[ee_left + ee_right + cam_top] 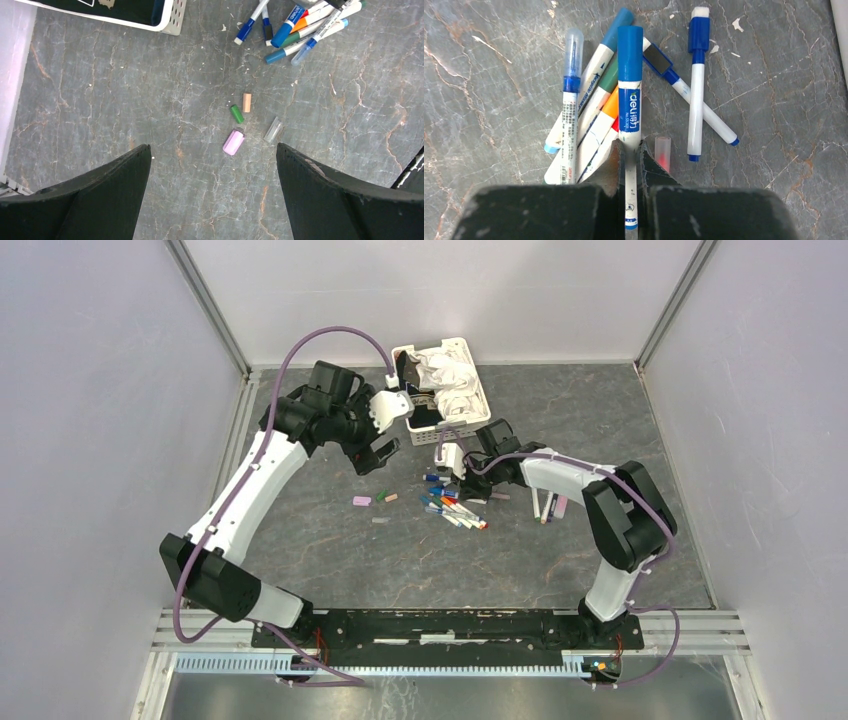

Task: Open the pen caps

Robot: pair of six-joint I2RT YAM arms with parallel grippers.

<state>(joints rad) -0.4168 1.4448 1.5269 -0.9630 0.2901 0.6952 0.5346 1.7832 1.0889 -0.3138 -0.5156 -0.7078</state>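
A: What is hidden or cut off?

B: In the left wrist view the pile of pens (300, 30) is clipped by the top edge. Only 1 corner of the white slotted basket (170, 17) is shown there. From above, a few pens (552, 506) toward the right edge of the table (400, 570) are partly covered by the right arm. What is crumpled inside the basket cannot be made out.

A: And the claws?

B: The right gripper (630, 150) is pinched narrowly on the white barrel of 1 blue-capped pen (629, 110). Its blue cap (630, 52) is on and is pointed away from the fingers, over the pile. Whether that pen is lifted cannot be told. A red-tinted clear cap (662, 150) is seen just beside 1 finger, but contact cannot be judged. The left gripper (212, 150) is spread wide above the table, with nothing held.

A: Where are the loose caps?

B: 4 are laid left of the pile, near the table's middle: a pink cap (233, 142), a green cap (237, 113), a peach cap (247, 102) and a grey-clear cap (272, 130).
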